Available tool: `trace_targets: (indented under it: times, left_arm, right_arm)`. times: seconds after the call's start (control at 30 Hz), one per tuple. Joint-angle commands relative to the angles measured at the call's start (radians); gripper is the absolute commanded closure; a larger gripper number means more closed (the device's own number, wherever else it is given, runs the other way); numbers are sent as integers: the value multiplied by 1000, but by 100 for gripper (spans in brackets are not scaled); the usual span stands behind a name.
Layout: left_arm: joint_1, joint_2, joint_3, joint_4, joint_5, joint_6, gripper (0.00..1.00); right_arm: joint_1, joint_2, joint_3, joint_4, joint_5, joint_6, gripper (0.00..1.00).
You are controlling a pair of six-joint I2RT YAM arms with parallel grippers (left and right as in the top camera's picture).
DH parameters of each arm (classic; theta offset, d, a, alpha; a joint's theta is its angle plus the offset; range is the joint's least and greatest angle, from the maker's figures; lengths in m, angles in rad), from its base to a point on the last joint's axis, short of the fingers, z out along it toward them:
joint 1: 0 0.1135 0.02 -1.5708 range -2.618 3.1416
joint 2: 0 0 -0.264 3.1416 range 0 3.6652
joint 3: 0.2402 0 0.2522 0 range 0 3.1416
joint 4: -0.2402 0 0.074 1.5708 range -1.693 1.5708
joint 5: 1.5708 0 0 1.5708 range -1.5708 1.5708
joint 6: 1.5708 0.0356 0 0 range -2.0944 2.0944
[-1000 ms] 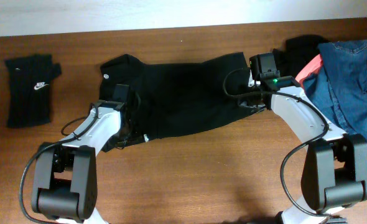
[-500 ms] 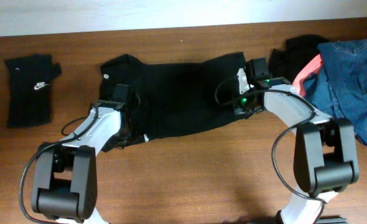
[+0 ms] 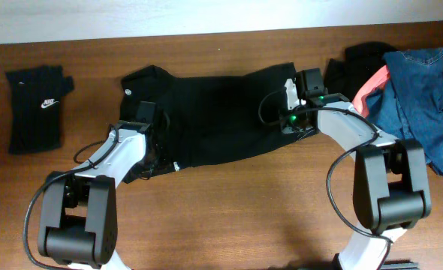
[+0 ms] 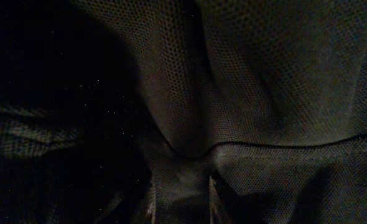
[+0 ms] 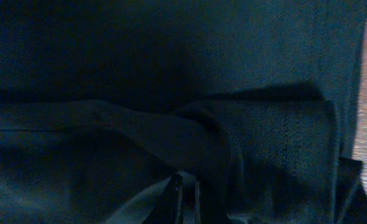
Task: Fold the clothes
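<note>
The large black shirt (image 3: 214,120) lies spread across the middle of the table, with a small white round logo near its left end. My left gripper (image 3: 152,139) is down on the shirt's lower left part. In the left wrist view its fingers (image 4: 151,202) straddle a ridge of black mesh fabric (image 4: 233,74). My right gripper (image 3: 285,109) sits on the shirt's right edge. In the right wrist view its fingertips (image 5: 177,190) are nearly together, with a bunched fold of the shirt (image 5: 258,143) between them.
A folded black piece with a white swoosh (image 3: 37,109) lies at the far left. At the far right is a pile of blue denim (image 3: 424,97), a coral-pink piece (image 3: 372,86) and another black garment (image 3: 357,60). Bare wooden table (image 3: 244,210) shows in front.
My right gripper has moved left from the shirt's right edge onto the fabric and closed on it. The left arm and the shirt's left side have not moved.
</note>
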Motion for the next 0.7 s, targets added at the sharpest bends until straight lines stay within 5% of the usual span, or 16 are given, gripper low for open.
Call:
trace_targets:
  times: [0.0,0.27,0.37,0.5,0.67]
  left_arm:
    - [-8,34,-15,-6,55,-2,70]
    - [-8,34,-15,-7,48,-2,70]
    - [-8,34,-15,-7,47,0,70]
    - [-8,34,-15,-10,33,2,70]
    - [-8,34,-15,-10,32,2,70]
  right_arm:
    - [-1,40,11,5,52,-11,96]
    - [-3,42,39,68,171,-11,96]
    - [-3,42,73,76,171,-11,73]
    - [-3,42,114,79,172,-11,54]
    - [-3,39,148,13,174,-11,50]
